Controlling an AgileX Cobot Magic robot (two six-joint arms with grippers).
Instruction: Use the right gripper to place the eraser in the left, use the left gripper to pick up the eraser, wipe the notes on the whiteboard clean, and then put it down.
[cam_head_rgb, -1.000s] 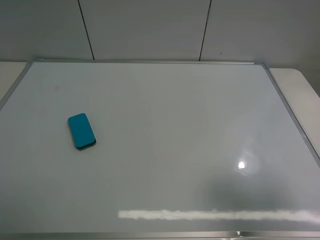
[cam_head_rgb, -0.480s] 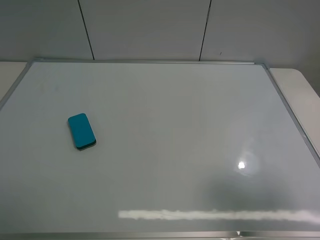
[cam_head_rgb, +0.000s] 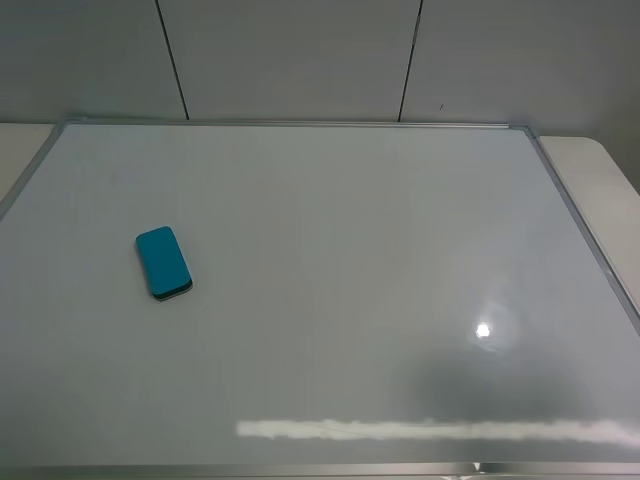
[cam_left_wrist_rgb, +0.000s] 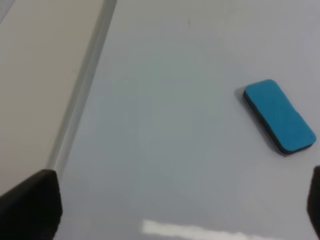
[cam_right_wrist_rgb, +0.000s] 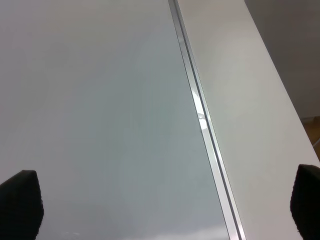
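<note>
With the eraser (cam_head_rgb: 163, 262) lying flat, felt side down, on the left part of the whiteboard (cam_head_rgb: 330, 280), the setup reads as end of task rather than start: no red notes show anywhere on the board in any view, so the wipe looks done and the eraser looks set down. It sits well inside the silver frame, apart from every edge, long axis running roughly away from the camera. Neither arm shows in the exterior high view, so both are presumably pulled back off the board. Left end effector (cam_left_wrist_rgb: 175, 210) has its jaws wide, nothing between them; its wrist view takes in the eraser (cam_left_wrist_rgb: 279, 116) ahead and off to one side, not touching. Right end effector (cam_right_wrist_rgb: 165, 205) is also wide and empty, looking down on the board's right frame edge (cam_right_wrist_rgb: 202, 120) and the bare desk (cam_right_wrist_rgb: 250, 100) strip beside it. Judgement: nothing left but to stay parked; risk is low, since the eraser sits flat and stable.
</note>
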